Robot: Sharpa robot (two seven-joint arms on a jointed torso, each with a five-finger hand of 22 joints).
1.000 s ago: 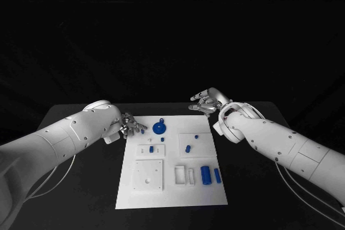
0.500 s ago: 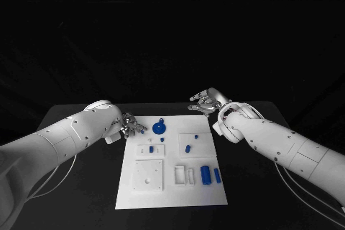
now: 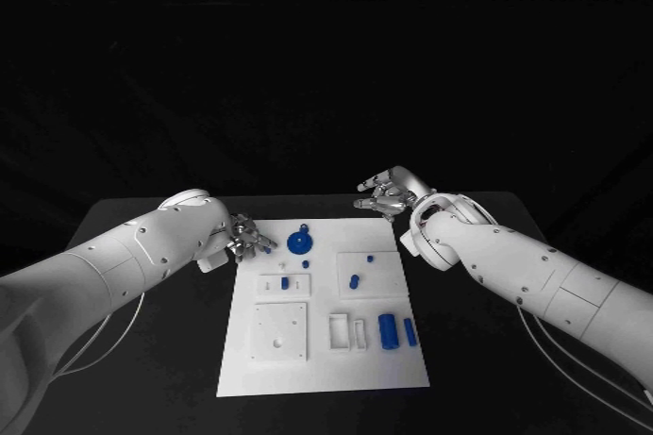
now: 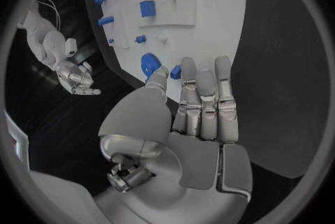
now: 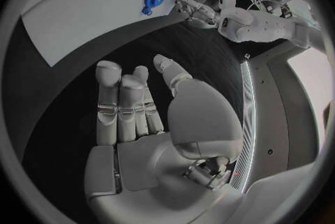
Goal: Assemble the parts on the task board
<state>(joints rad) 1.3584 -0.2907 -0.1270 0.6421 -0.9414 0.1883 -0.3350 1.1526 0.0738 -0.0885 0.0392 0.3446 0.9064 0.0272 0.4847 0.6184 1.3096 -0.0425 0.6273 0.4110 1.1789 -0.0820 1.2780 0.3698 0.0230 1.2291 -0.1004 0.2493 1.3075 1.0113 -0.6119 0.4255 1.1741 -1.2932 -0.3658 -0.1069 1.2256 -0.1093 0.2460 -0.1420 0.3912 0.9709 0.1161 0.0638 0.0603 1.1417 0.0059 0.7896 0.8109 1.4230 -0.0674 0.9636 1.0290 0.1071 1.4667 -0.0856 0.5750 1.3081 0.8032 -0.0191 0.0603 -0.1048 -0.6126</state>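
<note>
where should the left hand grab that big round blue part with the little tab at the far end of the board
Probably by the rim of the round blue part, pinched across its disc from above. It appears to lie flat on the task board, so only its edges offer purchase. The left hand, empty, sits just beside it at the board's far left corner.

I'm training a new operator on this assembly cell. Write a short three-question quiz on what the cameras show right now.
1. True or false: the right hand is holding a blue part.
2. Which hand is nearer the round blue part at the far end of the task board? A) left hand B) right hand
3. Fill in: the two upright blue cylinders stand on the board's ____ side, as the head view shows it.

Key: 1 false, its fingers are spread over the black table, beyond the board's far edge. 2 A. 3 right.
</note>
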